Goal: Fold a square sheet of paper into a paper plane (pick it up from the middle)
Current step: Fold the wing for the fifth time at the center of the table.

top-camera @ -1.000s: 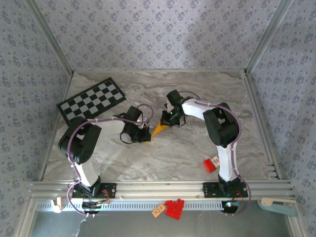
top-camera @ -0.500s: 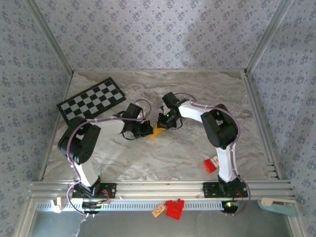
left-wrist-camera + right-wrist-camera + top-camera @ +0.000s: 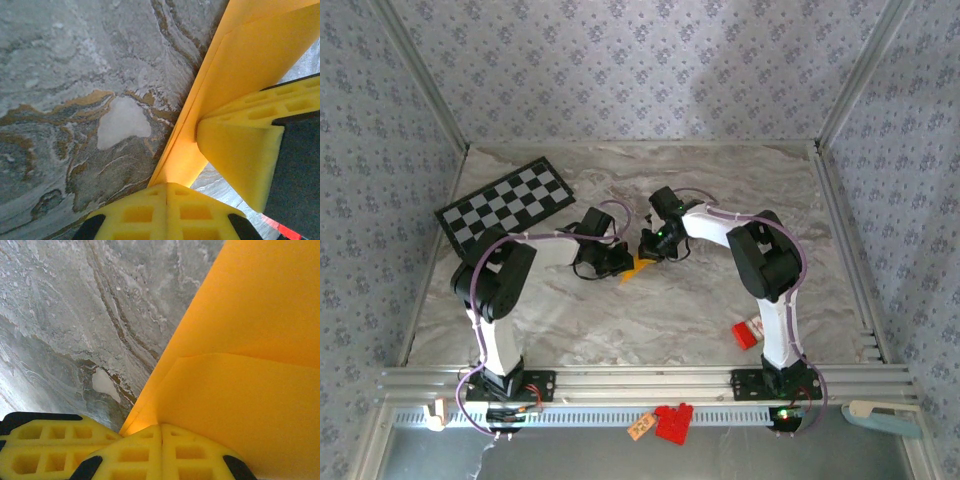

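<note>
Paper (image 3: 250,60), smooth creased orange-yellow, is pinched by left tool (image 3: 621,264) and right tool (image 3: 646,251).

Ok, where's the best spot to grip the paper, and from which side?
Its outer edges, one from each side. The paper is a thin folded sheet with nothing to wrap around, so only an edge pinch works. The left gripper and right gripper, facing each other, are each shut on an edge like that.
</note>
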Robot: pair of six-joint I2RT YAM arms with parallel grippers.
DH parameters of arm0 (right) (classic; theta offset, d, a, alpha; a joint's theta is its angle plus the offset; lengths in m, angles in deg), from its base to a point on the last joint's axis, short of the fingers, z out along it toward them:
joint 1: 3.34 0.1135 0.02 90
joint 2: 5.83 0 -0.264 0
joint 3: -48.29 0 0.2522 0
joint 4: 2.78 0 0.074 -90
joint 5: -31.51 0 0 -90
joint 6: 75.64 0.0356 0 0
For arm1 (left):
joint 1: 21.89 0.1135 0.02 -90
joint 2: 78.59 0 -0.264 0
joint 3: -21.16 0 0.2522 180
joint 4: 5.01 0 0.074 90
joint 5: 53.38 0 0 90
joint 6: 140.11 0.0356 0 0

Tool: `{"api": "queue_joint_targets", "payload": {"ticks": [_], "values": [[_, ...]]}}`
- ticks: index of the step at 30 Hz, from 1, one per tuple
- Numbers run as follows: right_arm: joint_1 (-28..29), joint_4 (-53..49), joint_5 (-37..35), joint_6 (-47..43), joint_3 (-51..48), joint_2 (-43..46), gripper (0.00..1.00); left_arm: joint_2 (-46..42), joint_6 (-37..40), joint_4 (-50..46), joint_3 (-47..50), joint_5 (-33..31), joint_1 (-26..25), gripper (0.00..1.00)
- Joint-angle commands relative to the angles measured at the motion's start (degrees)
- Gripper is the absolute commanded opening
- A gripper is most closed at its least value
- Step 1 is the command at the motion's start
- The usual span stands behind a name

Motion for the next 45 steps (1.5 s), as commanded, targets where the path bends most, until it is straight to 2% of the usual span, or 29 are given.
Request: {"api": "queue_joint_targets", "payload": {"ticks": [1,8,13,19,45], "values": [[0.1,-4.2,-1.0,-0.1,-1.0,-1.9,0.03,1.9,0.0,-1.4,-1.2,-2.8,-0.3,0.00],[-1.6,-2.4,-0.9,-3.2,-0.3,1.6,0.03,3.2,-0.4,-8.2,-0.2,-5.4,-0.4,0.00],[-2.0,-4.5,-5.0,-6.5,1.7,4.0,0.04,3.5,-0.8,-10.0,-0.1,-5.6,-0.5,0.00],[-3.6,-4.9,-6.7,-6.9,2.9,3.0,0.04,3.5,-1.0,-10.8,-0.6,-5.9,-0.6,0.00],[-7.6,-3.6,-4.7,-11.4,1.8,-4.0,0.04,3.6,-1.5,-11.9,0.1,-5.8,-0.7,0.00]]}}
